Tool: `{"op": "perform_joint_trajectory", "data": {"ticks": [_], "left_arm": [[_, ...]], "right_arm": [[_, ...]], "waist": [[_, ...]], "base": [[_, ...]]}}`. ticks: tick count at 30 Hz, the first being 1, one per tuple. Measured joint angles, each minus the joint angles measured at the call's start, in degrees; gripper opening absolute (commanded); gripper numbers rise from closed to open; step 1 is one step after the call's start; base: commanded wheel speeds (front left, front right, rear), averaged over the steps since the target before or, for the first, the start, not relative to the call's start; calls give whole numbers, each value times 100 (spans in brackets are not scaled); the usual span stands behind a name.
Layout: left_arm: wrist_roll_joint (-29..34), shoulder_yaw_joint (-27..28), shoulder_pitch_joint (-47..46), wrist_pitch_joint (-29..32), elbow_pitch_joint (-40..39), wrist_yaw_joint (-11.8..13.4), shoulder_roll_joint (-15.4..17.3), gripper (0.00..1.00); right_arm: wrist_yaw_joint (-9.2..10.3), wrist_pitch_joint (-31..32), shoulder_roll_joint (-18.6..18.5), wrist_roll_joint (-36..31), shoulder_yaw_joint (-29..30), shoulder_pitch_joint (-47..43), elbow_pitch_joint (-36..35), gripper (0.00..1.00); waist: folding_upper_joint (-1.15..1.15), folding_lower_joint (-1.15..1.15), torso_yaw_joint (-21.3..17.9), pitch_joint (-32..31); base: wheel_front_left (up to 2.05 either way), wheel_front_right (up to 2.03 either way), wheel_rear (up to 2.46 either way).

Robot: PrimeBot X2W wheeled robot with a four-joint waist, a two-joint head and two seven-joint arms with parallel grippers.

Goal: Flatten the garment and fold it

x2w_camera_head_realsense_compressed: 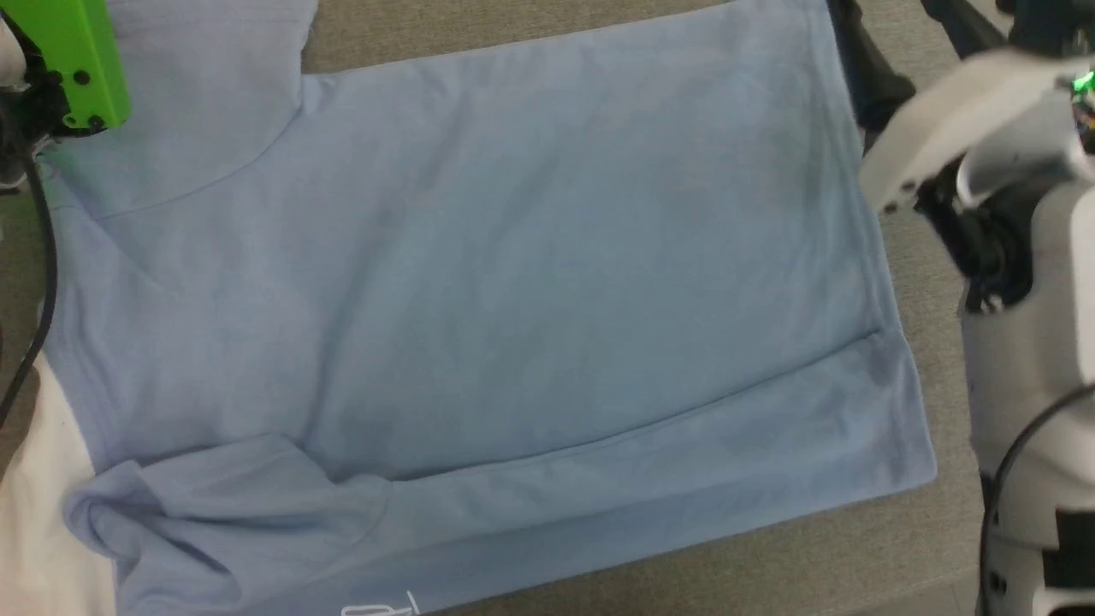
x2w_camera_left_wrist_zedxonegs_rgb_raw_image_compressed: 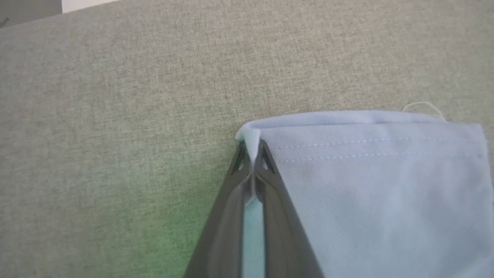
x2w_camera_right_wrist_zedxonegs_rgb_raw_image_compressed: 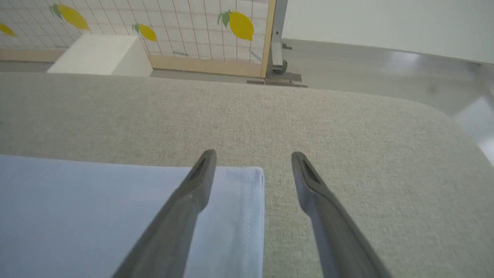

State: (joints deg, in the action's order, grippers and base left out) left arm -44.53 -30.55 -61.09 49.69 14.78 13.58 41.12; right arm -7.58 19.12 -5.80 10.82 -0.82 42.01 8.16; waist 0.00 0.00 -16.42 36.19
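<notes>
Head view: the garment lies spread across the grey fabric surface, with bare strips along its far, near and right edges. Left wrist: my left gripper is pinched tight on a stitched corner, open surface beyond. Right wrist: my right gripper gapes wide, straddling the hemmed side edge, bare surface ahead.

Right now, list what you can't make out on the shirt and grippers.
Logo on the shirt: head view, cut off by the bottom edge.
Cloth inside the left gripper: left wrist view, hidden between shut fingers.
Right gripper: right wrist view, height above the shirt unclear from this angle.
</notes>
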Motion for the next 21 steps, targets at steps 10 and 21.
{"op": "perform_joint_trajectory", "data": {"ticks": [10, 21], "left_arm": [[1, -55, -70, -226, -21, -185, -193, 0], [29, -157, -97, -778, 142, -455, -392, 0]], "right_arm": [[0, 2143, 77, -414, 313, 1292, 1458, 100], [0, 3037, 63, -712, 504, 1575, 1737, 0]], "waist": [[0, 0, 294, 107], [0, 0, 500, 93]], "base": [[0, 0, 0], [0, 0, 0]]}}
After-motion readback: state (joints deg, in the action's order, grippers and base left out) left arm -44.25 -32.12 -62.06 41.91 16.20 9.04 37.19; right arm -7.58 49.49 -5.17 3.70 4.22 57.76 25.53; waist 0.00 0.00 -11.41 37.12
